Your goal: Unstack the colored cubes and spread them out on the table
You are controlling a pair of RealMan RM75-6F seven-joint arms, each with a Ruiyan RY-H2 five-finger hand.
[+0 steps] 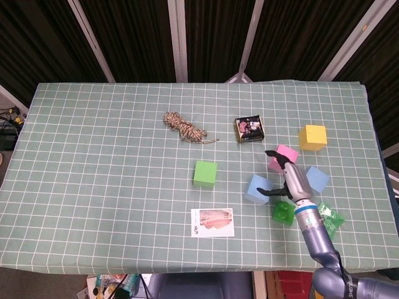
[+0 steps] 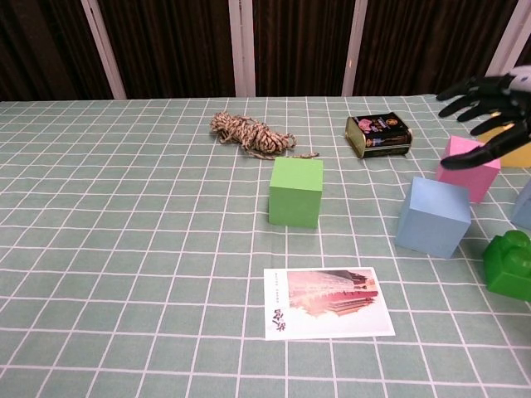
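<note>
With its fingers spread and empty, the right hand (image 2: 488, 101) hovers at right of frame above the pink foam cube (image 2: 470, 168), and a careless descent could knock it into the pale blue foam cube (image 2: 433, 216) nearby.

Five plain, matte coloured cubes sit apart on the green checked cloth of the counter (image 1: 112, 156), none stacked. The bright green cube (image 1: 205, 174) stands alone near the middle, flat on one face, well clear of the rest. To its right, the pale blue cube nearest the centre (image 1: 258, 189) rests flat, turned slightly off the grid lines. The pink cube (image 1: 282, 157) lies just behind and to the right of it. A second pale blue cube (image 1: 316, 179) sits to the right of the pink one, partly hidden in the head view. The yellow cube (image 1: 312, 137) lies farthest back and right, apart from the pink one.
</note>
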